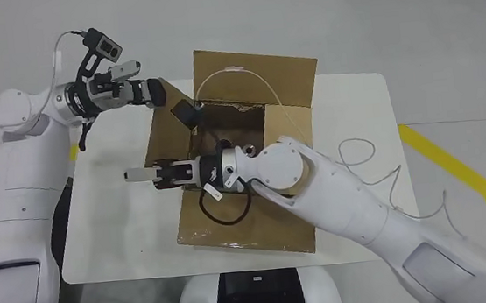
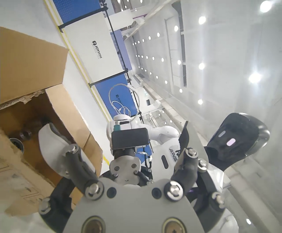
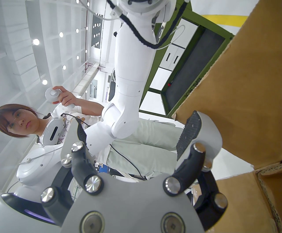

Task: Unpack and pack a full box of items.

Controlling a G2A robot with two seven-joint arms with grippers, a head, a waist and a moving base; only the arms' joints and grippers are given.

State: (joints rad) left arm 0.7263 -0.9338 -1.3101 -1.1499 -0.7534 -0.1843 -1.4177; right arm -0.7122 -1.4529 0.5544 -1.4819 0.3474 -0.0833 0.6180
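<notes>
On the white table (image 1: pixel 111 239), the open cardboard box (image 1: pixel 253 76) takes up the middle, its long axis running away from the robot. The right arm lies across the opening with its wrist above the interior. The right gripper (image 1: pixel 140 174) therefore pokes out past the box wall on the robot's left side, over bare tabletop. Its jaws stand apart with nothing between them, and its own wrist view shows a brown flap (image 3: pixel 242 99) just beside one finger. The left gripper (image 1: pixel 154 91) hovers off the far left corner of the box, aimed toward the opening, its jaws likewise spread and empty. In the left wrist view the interior sits to one side of that gripper, and a few small dark round items (image 2: pixel 23 133) lie on the bottom, too dim to identify. As I judge it, the contents lie behind the right jaws but ahead of and below the left ones. The left arm looks better placed to dip in, while the right would need to turn back first.
</notes>
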